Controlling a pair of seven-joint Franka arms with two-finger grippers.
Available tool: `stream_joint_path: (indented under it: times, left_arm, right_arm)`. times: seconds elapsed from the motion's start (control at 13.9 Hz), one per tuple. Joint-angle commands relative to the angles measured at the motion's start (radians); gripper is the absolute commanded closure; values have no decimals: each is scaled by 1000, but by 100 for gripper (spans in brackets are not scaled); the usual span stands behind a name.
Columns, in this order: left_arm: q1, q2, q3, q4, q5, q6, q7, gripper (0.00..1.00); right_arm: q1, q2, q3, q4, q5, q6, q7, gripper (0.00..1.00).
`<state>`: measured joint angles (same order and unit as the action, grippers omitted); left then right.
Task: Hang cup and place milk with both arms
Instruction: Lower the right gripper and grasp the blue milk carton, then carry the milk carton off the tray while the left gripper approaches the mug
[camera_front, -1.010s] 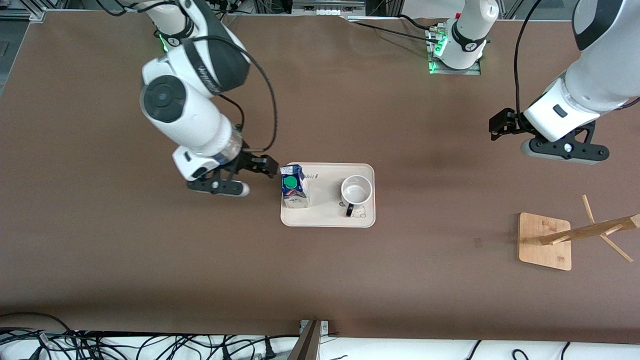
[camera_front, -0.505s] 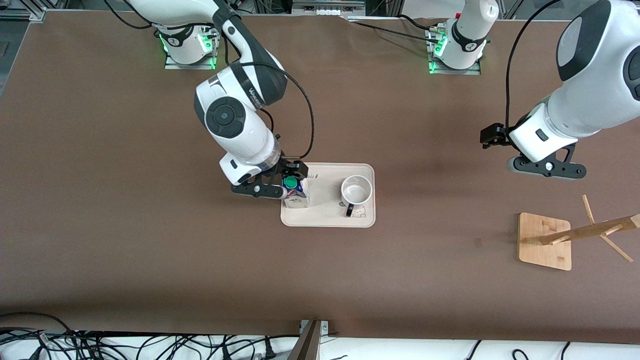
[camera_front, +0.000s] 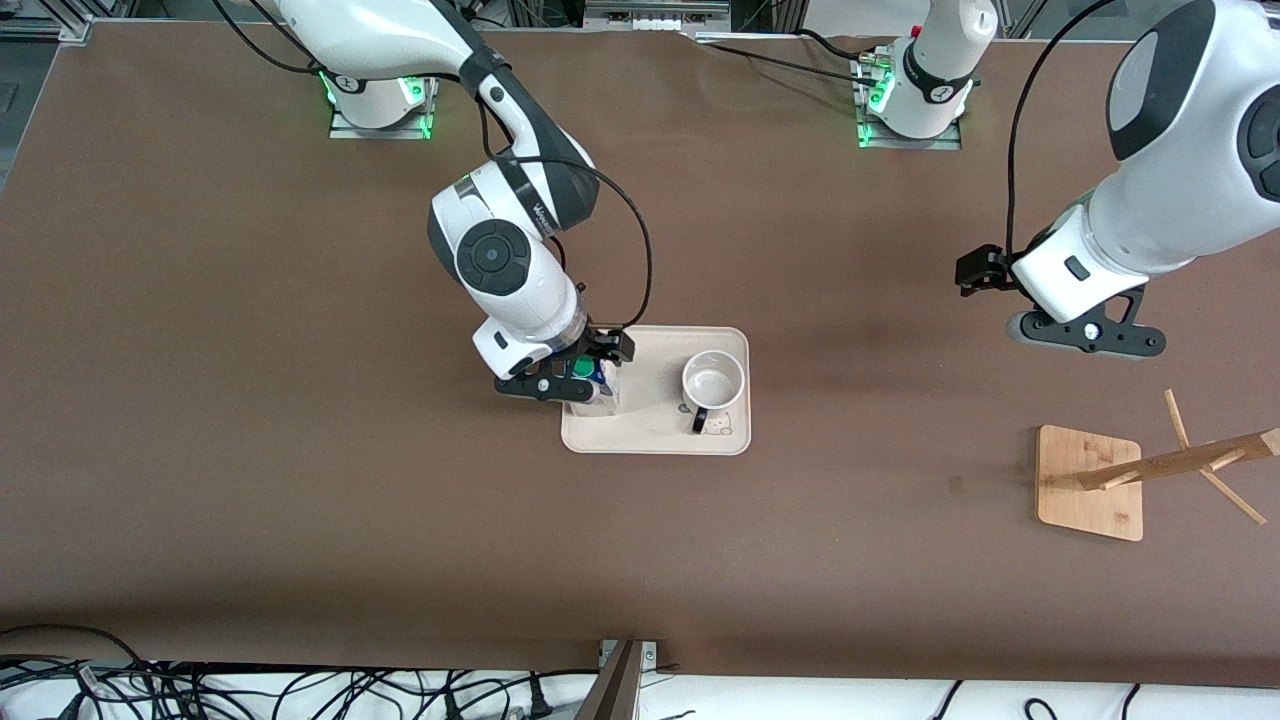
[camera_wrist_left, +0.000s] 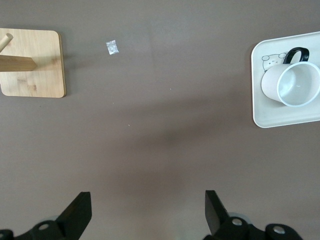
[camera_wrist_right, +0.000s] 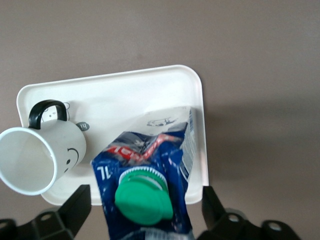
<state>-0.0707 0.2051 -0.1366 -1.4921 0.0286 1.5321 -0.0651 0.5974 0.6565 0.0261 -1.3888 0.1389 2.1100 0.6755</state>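
Blue milk (camera_front: 598, 382) sits mostly hidden under right tool (camera_front: 590, 368).

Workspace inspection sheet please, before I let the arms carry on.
Surface: brown table, bare apart from the items below.
Job's things: milk and cup upright on the white tray; wooden rack at the left arm's end.
Clutter: small scrap near the rack.
Grippers: right claw straddling the milk, fingers apart; left claw open, waiting over the table.
Cables: black bundle off the table's near edge.
Surroundings: metal frames and gear beyond the far edge, a stand at the near edge.
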Motion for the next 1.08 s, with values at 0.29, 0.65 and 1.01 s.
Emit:
stream_joint_path:
  times: [0.29, 0.65, 1.01]
  left_arm:
    - [-9, -1, -23, 18, 1, -15, -67, 0]
    - [-17, 17, -21, 20, -30, -9, -70, 0]
    - [-53, 66, -29, 6, -47, -4, -68, 0]
  right_arm:
    - [16, -18, -11, -21, -10, 58, -5, 67]
    - [7, -158, -14, -16, 5, -56, -19, 68]
    - [-36, -261, -158, -16, 10, -329, -303, 68]
